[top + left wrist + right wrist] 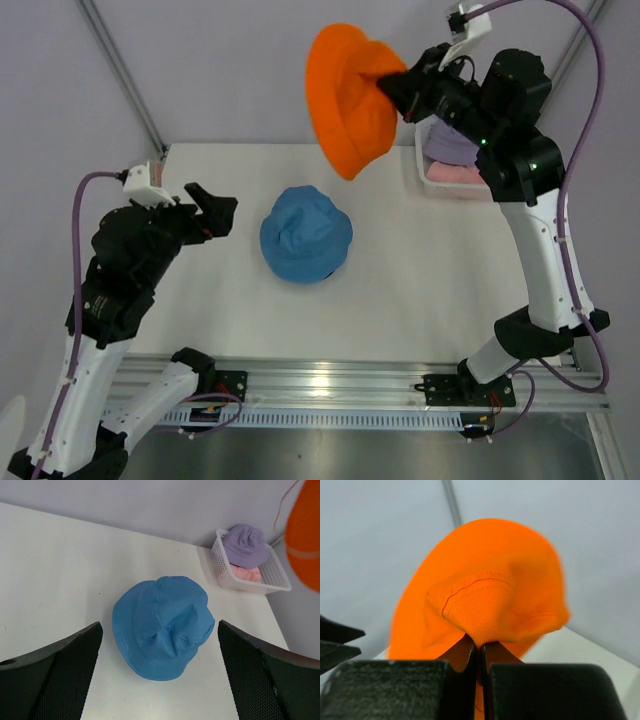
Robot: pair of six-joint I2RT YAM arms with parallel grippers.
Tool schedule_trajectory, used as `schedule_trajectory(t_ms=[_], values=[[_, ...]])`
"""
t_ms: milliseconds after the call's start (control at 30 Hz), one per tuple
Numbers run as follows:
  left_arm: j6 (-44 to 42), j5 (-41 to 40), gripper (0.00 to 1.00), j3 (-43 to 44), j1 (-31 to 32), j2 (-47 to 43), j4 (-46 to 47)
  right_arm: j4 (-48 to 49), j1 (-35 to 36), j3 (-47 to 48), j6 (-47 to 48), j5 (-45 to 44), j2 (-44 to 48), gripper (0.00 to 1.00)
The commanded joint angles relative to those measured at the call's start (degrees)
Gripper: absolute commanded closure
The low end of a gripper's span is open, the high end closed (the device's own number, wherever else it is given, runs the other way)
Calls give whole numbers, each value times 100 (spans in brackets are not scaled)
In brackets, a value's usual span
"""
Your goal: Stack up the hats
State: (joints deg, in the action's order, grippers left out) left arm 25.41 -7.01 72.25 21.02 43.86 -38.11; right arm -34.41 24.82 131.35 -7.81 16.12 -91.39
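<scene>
A blue hat (305,235) (165,625) lies crown up in the middle of the white table. High above the table's back edge hangs an orange hat (345,95) (485,590) (305,535), with my right gripper (392,85) (481,647) shut on a pinch of its crown fabric. A lavender hat (450,143) (245,545) rests on a pink hat (455,175) (245,573) in the white mesh basket. My left gripper (215,212) (160,680) stands open to the left of the blue hat, well above the table, nothing between its fingers.
The white mesh basket (425,175) (222,565) sits at the table's back right corner. A metal rail (330,385) runs along the near edge by the arm bases. Grey frame poles (125,75) rise behind the table.
</scene>
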Motion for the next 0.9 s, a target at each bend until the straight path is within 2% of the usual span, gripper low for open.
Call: schedule_trajectory(t_ms=[0, 100, 267, 433, 600, 767, 867], values=[[96, -310, 1, 167, -45, -377, -240, -372, 470, 83, 69, 295, -510, 100], [70, -459, 1, 105, -45, -693, -407, -749, 1111, 302, 454, 59, -730, 100], [69, -477, 0, 53, -45, -1107, -645, -1260, 2113, 470, 1238, -1127, -1038, 99], [131, -328, 0, -61, -45, -1292, -751, -1533, 2457, 585, 1633, -2015, -1258, 100], [175, -214, 1, -219, -45, -1195, -725, -1647, 2642, 532, 1818, -2322, -1328, 97], [210, -3, 0, -369, -45, -958, -584, -1552, 3107, 102, 2449, -3605, -1276, 97], [245, 155, 0, -509, -45, -862, -479, -1437, 3187, -153, 2583, -3756, -1205, 99]])
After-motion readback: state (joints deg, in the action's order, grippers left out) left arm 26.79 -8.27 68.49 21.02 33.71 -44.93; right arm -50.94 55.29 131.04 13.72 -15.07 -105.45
